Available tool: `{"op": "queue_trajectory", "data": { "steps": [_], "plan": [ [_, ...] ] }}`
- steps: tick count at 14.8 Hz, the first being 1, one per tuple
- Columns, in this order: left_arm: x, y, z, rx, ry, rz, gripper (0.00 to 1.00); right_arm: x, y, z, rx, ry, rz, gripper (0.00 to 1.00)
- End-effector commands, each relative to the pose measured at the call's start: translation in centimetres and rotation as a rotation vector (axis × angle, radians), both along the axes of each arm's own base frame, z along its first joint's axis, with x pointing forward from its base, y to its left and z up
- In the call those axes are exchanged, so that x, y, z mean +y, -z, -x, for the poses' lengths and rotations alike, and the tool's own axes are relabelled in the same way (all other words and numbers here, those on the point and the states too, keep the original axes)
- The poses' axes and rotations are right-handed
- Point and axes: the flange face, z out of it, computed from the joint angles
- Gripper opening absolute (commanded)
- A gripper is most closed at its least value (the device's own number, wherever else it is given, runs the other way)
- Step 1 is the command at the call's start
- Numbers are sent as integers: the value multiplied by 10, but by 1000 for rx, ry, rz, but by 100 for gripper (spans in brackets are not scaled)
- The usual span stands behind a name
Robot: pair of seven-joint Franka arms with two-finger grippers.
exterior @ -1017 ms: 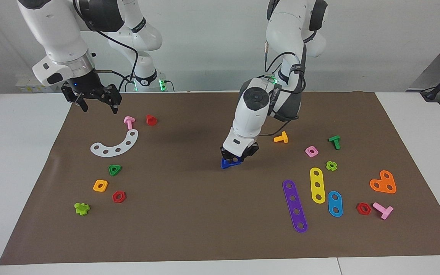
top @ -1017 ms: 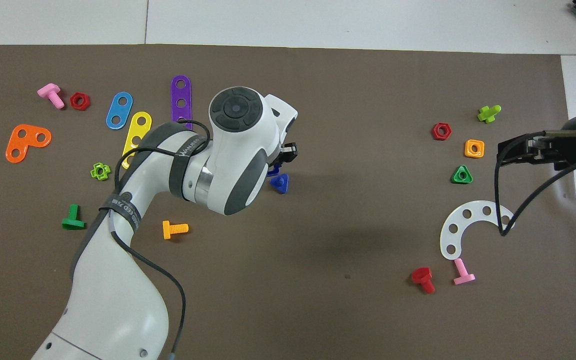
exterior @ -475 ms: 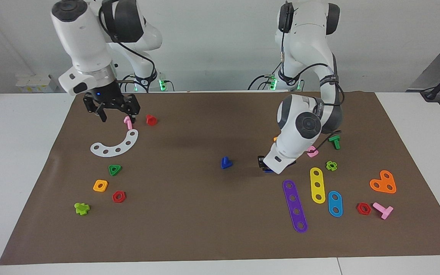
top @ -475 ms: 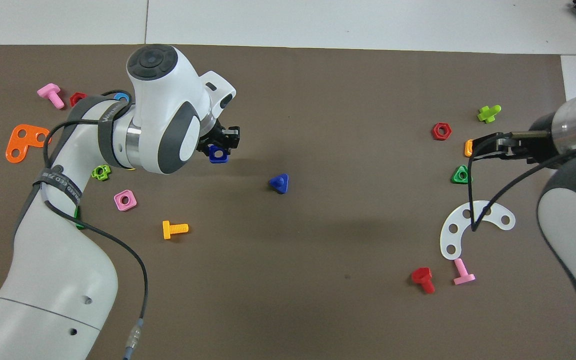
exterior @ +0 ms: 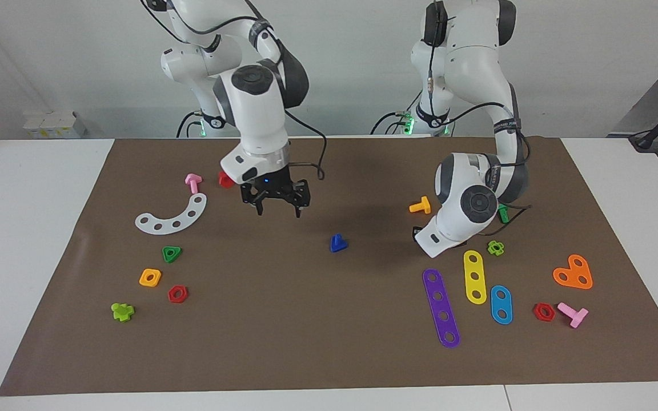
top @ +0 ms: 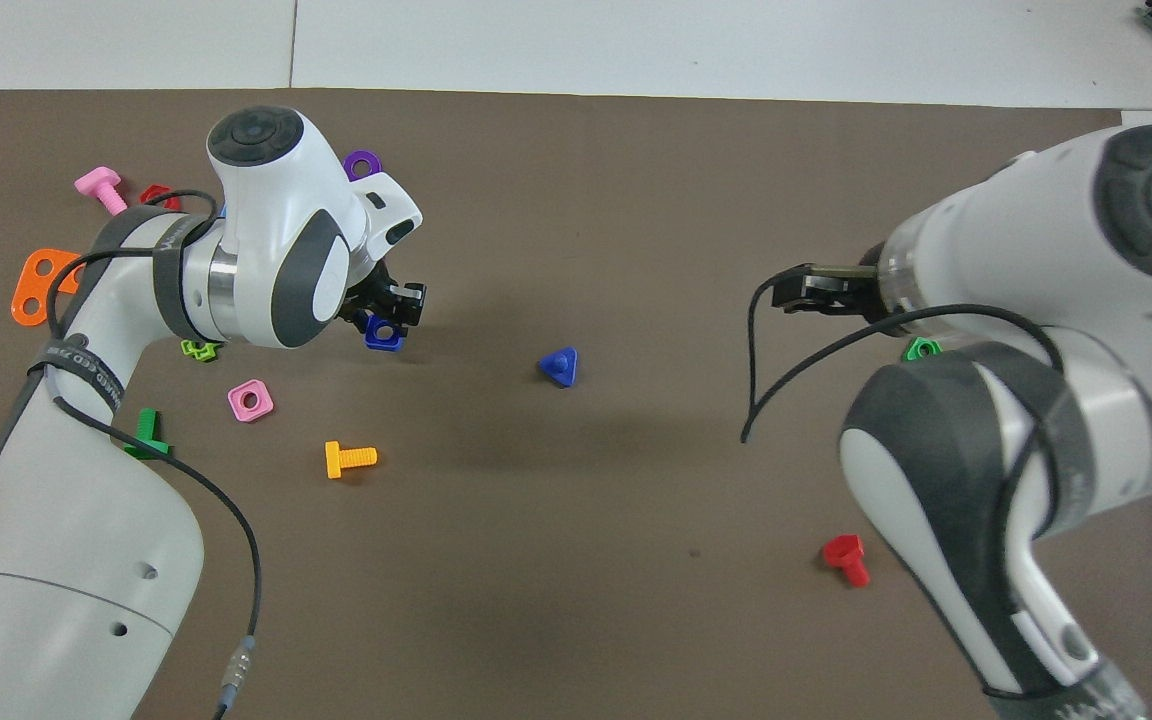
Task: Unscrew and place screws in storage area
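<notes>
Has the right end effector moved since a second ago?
Yes. The right end effector has swung from over the mat's edge near the orange square nut toward the blue triangular bolt at mid-mat.

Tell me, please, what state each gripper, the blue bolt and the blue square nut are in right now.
left gripper: shut on the dark-blue square nut, over the mat.
right gripper: open, empty, raised over bare mat.
dark-blue bolt: lying free on the mat, untouched.
dark-blue square nut: off the bolt, held.
</notes>
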Motion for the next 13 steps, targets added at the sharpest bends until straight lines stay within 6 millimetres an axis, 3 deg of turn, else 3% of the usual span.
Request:
{"op": "queue_trajectory", "data": {
  "steps": [1,2,3,6,9,11,13],
  "plan": [
    [18,-6,13,9,53,-18,42,29,27,-5,-26,6,16,93],
    [20,-5,13,11,57,-17,88,37,33,-4,-35,-3,11,92],
    [21,-5,13,11,57,-17,100,39,37,-6,-36,-5,11,91],
    [23,-9,9,4,53,-15,100,83,70,-16,-16,-43,15,88],
    [41,-30,-2,0,34,-10,100,101,98,-15,-21,-78,52,82],
    [70,-54,-8,15,13,3,100,103,100,-17,-54,-91,49,76],
    [110,-81,-6,28,0,32,100,115,112,-6,-41,-116,59,70]
  ]
}}
